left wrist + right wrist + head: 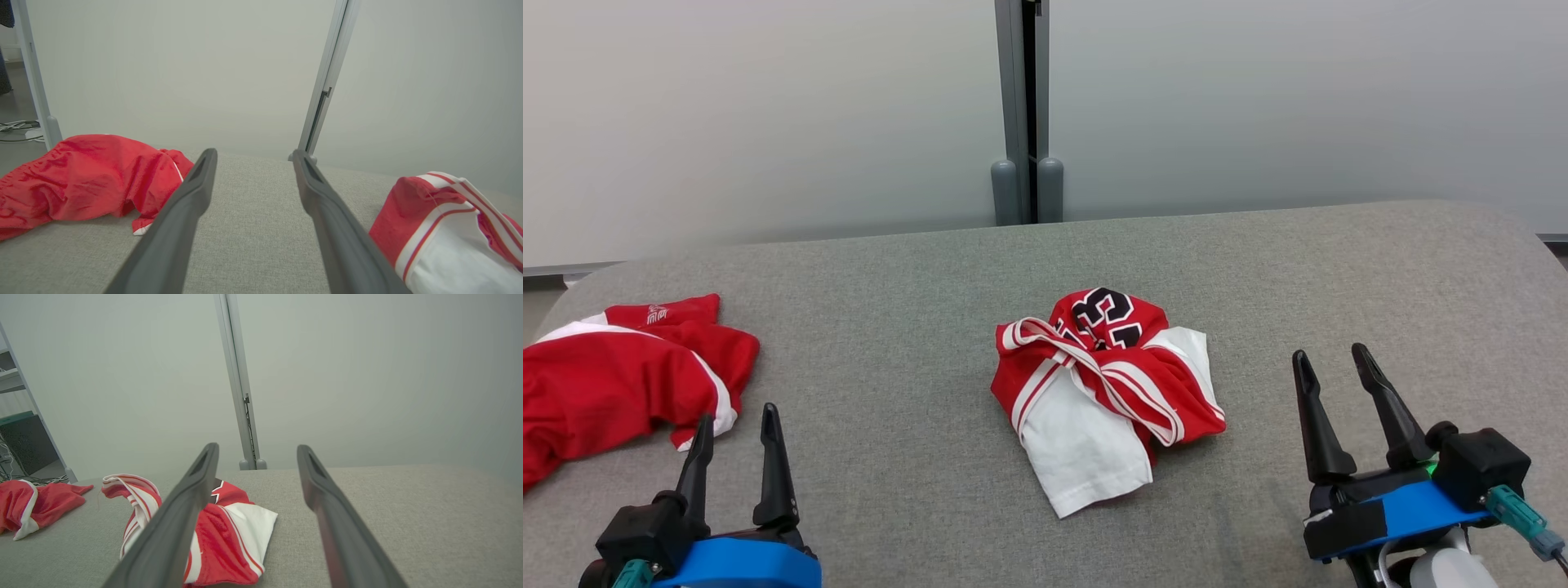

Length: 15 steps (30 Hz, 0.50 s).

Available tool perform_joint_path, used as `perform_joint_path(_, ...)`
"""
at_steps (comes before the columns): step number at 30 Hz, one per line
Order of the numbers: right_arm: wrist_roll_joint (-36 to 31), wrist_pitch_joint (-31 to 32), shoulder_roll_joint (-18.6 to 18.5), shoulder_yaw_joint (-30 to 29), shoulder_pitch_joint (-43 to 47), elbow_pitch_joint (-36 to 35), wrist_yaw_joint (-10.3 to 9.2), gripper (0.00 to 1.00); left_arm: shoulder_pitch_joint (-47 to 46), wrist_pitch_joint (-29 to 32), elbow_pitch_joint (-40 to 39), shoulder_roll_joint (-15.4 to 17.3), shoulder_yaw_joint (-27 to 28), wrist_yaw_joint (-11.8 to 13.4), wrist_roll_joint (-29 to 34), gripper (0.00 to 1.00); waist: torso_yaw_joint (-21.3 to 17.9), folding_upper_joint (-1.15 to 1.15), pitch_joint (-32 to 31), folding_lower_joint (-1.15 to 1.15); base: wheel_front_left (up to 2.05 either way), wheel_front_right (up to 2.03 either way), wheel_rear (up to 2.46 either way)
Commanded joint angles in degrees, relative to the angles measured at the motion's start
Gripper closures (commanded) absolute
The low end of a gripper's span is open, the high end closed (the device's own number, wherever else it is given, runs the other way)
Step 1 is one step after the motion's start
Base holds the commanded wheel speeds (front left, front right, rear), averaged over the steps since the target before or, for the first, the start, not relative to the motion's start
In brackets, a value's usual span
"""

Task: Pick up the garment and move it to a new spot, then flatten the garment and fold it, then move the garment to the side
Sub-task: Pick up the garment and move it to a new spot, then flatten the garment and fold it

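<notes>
Both tools sit low at my near edge, jaws spread wide, nothing held: left tool (737,416) close to a second red garment (613,384), right tool (1330,355) over bare cloth. The garment (1107,384), a red-and-white jersey, lies crumpled mid-bench between them, ahead and inboard of each. The right tool is nearer, so I judge that arm leads the pick. The heap runs roughly near to far, white flap toward me, number patch at the far end. Bench (890,269) is grey woven fabric, flat. Beyond it — pale wall panels (768,122) split by a grey post (1027,106).
</notes>
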Motion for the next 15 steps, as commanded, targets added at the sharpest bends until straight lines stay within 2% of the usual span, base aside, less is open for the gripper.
perform_joint_path(1, 0.19, -0.18, -0.39, 0.23, -0.59, 0.32, 0.01, 0.0, -1.18, -0.14, 0.53, -0.18, 0.5, -0.79, 0.63, 0.0, -0.01, 0.0, -0.02, 0.0, 0.0, 0.0, 0.0)
perform_joint_path(15, 1.1, -0.18, -1.27, 1.59, -1.37, 2.47, 0.01, 0.0, -2.12, -0.15, 3.08, -2.45, 2.56, -3.11, 3.04, 0.0, 0.86, 0.0, -0.62, 0.0, 0.0, 0.0, 0.0)
